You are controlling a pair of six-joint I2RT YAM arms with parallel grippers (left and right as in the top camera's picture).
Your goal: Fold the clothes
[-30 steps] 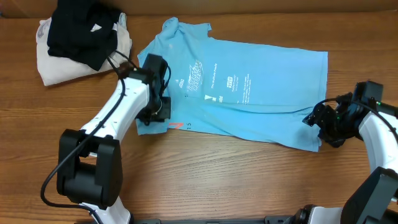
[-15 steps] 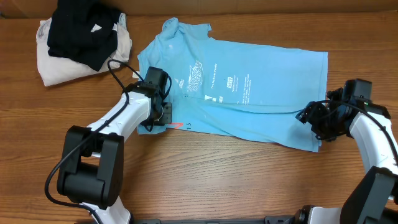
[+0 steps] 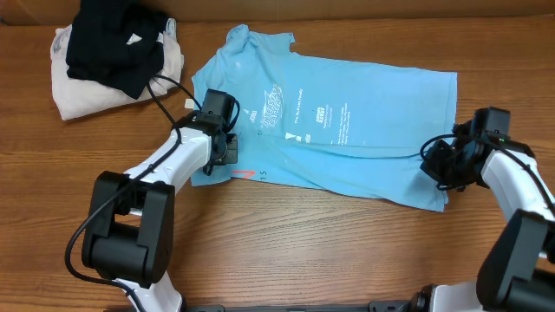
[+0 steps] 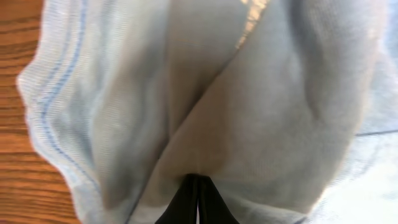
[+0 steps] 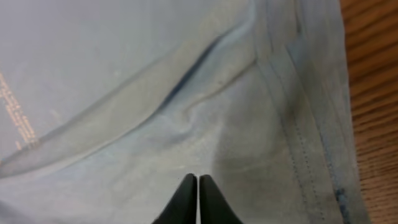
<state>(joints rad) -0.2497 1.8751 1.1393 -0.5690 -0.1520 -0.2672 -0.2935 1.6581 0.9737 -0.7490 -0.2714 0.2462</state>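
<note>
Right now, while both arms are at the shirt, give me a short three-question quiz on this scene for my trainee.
1. True or false: the black garment lies on top of the cream garment.
2. The right pincer is shut just above: A the blue T-shirt, B the black garment, C a towel.
3. Fill in: the left pincer pinches the T-shirt's near ___ edge.
Key: 1 true; 2 A; 3 left.

We look down on a brown wooden table (image 3: 347, 260), its grain running left to right under even light. A paler tan band (image 3: 390, 7) edges the frame's upper right.
</note>
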